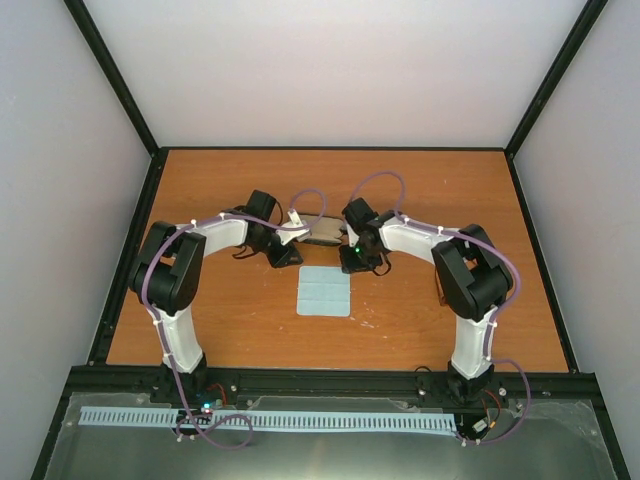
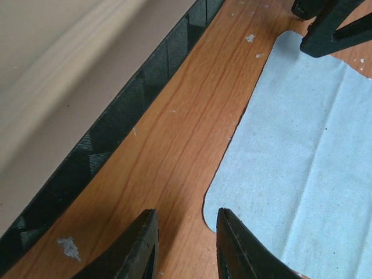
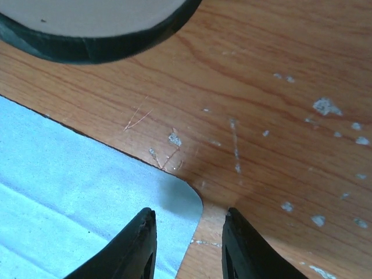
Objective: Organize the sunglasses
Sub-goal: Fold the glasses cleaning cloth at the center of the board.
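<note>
Item: a sunglasses case, lying on the table just beyond the pale blue cloth, sitting between my two wrists, on the far side of both sets of fingertips. My left gripper is hanging unclenched over one cloth corner. My right gripper is hanging parted over another, and both are grasping nothing.

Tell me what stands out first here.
The pale blue cloth lies flat at the centre of the table. The left gripper and right gripper each hang open by a cloth corner, holding nothing. Just beyond the cloth sits a small brownish sunglasses case.
</note>
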`<state>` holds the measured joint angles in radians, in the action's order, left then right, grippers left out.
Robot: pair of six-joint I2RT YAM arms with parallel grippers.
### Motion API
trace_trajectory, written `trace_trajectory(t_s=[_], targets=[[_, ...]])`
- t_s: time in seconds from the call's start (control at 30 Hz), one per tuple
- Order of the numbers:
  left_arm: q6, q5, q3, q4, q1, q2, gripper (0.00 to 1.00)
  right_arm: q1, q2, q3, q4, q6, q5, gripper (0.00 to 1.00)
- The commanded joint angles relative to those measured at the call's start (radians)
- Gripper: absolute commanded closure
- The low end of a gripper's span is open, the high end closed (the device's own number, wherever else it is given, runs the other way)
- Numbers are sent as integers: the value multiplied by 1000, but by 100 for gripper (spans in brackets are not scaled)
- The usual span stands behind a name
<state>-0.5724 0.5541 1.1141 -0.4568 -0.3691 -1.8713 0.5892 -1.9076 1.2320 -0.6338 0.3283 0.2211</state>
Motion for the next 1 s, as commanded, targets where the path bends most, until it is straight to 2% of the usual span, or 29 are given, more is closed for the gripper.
trace_trajectory(t_s=[0.0, 0.13, 0.63, 0.97], targets=[[-17, -11, 30, -3, -11, -3, 71, 20, -27, 28, -13, -14, 3, 67], [-14, -15, 32, 5, -11, -5, 71, 28, -44, 31, -18, -14, -5, 70], [-3, 1, 26, 1, -13, -5, 68, 52, -69, 25, -30, -11, -29, 96], [-21, 32, 30, -23, -41, -13, 63, 51, -42, 19, -18, 25, -89, 97]])
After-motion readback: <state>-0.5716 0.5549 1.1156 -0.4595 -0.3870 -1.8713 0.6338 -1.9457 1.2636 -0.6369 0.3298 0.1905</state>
